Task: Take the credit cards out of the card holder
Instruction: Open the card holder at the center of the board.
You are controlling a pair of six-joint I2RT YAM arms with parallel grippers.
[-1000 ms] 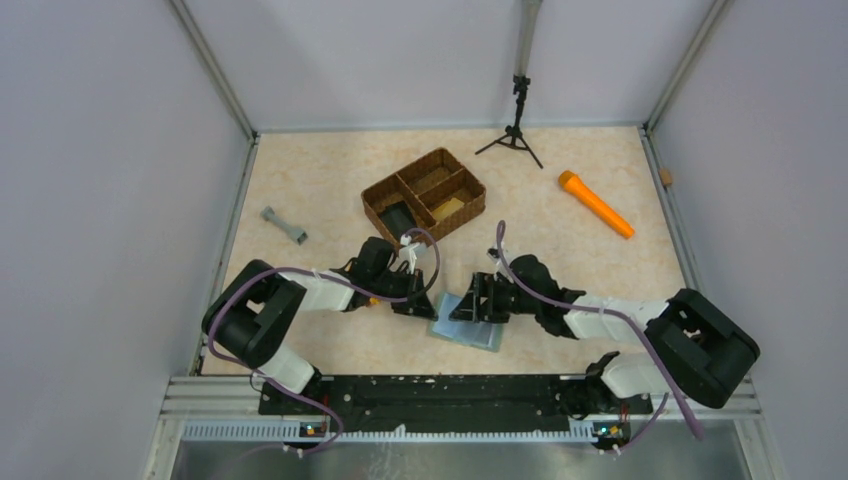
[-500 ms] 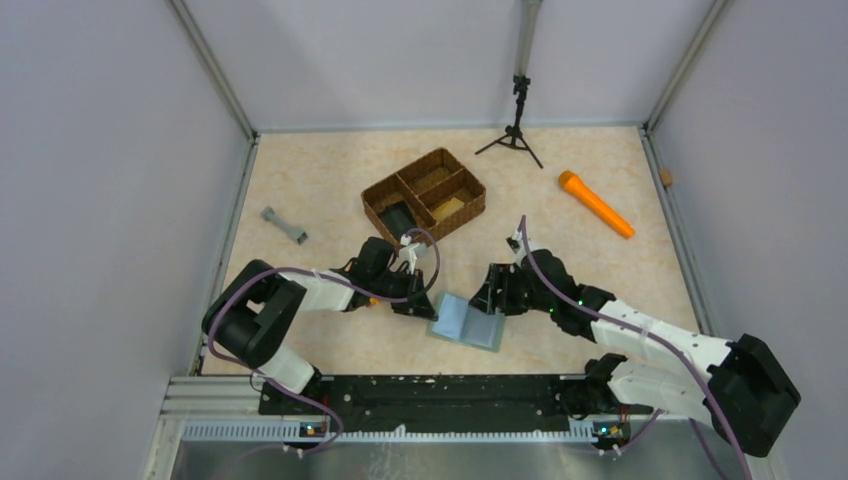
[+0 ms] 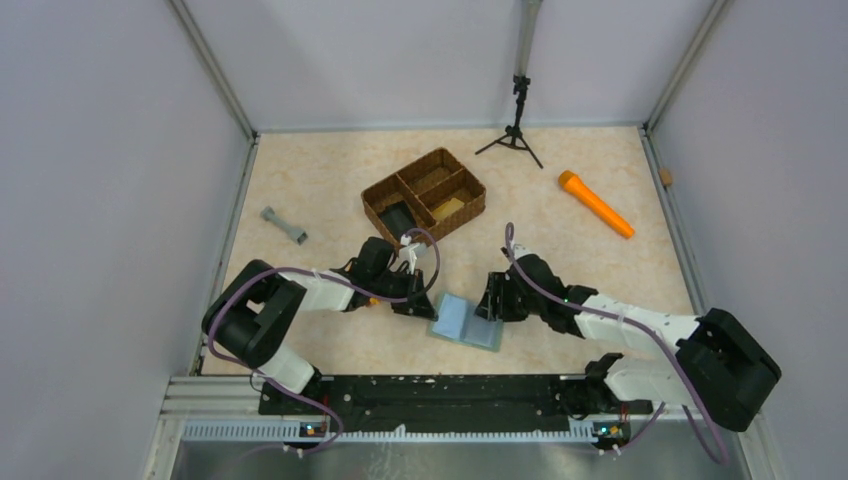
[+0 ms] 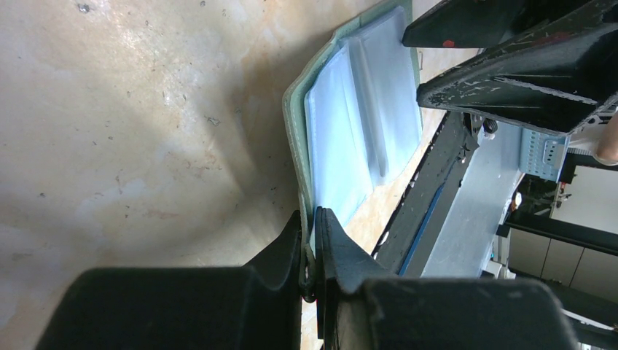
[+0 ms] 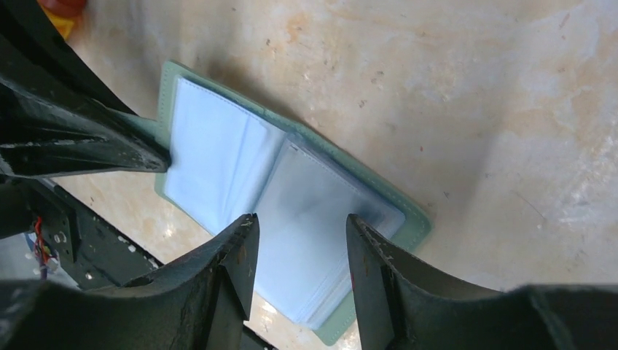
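My right gripper point(image 5: 299, 227) hangs over the card holder point(image 5: 218, 157) with its fingers spread, one on either side of the clear pocket on the holder's right-hand leaf and touching nothing that I can see. My left gripper point(image 4: 312, 219) is pressed together on the outer edge of the holder's left-hand cover, pinching the green rim.

The holder lies open on the table point(image 3: 330, 170) between the two grippers, its pale blue pockets facing up. I cannot make out any credit cards in those pockets from either wrist view; the film is too glossy to show whether one sits inside.

Beyond the holder's far side stands the brown basket point(image 3: 425, 195). Well off to the holder's far right lies an orange stick point(image 3: 595, 204), and well off to its far left a small grey piece point(image 3: 284, 226).

What worries me is the right fingers closing on pocket film rather than a card. A pull would then drag the whole leaf, or fold the holder shut. The left pinch has only a thin rim to hold, so a hard tug could slide the cover out of it and leave the holder loose. The two grippers also work close together over the holder, and a careless sweep across it could knock one into the other.
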